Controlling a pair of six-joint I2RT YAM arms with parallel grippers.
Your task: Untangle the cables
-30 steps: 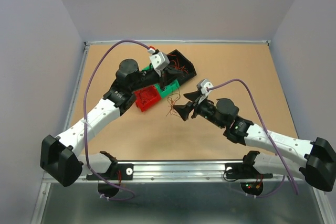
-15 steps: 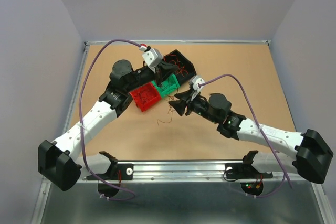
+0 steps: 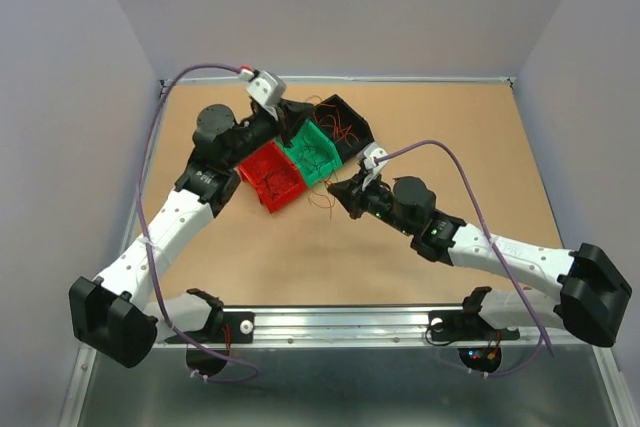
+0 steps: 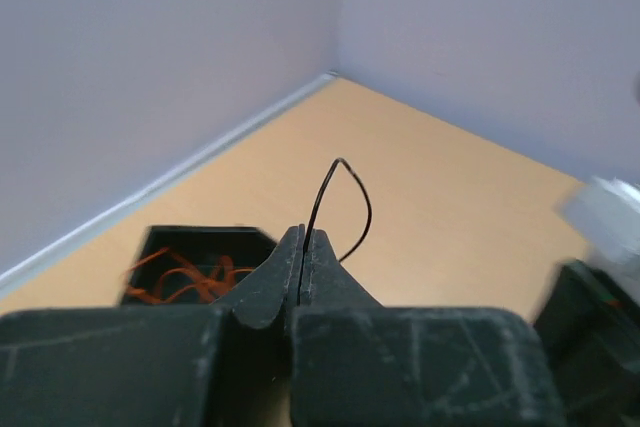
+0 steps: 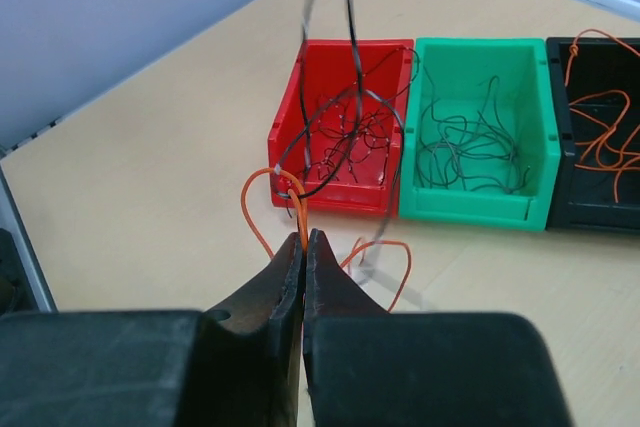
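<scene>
- My left tool [image 4: 303,247] is clenched on a thin black cable [image 4: 345,182]. The cable arches up out of the tips and curls back down towards the right of the wrist view.
- My right tool [image 5: 303,243] is clenched as well, pinching an orange cable [image 5: 262,192] that loops out to the left just above the tips.
- A dark strand [image 5: 350,17] drops from the top of that frame and crosses the orange cable close to my tips.
- The other cables [image 5: 465,142] lie in three small bins set side by side. There are dark curls in the red bin [image 5: 340,48] and the green bin [image 5: 470,213], and orange ones in the black bin [image 5: 600,219].
- From overhead the bins form a slanted row in the upper middle of the frame. My left tool is over them and my right tool is just below them, near the centre.
- The surface [image 3: 470,127] is a flat tan board with a pale rim along its far and side edges.
- A metal rail [image 3: 340,319] runs along the surface's lower edge in the frame.
- Plain lavender-grey walls [image 3: 330,7] close the space at the top, left and right of the frame, meeting the surface at its rim.
</scene>
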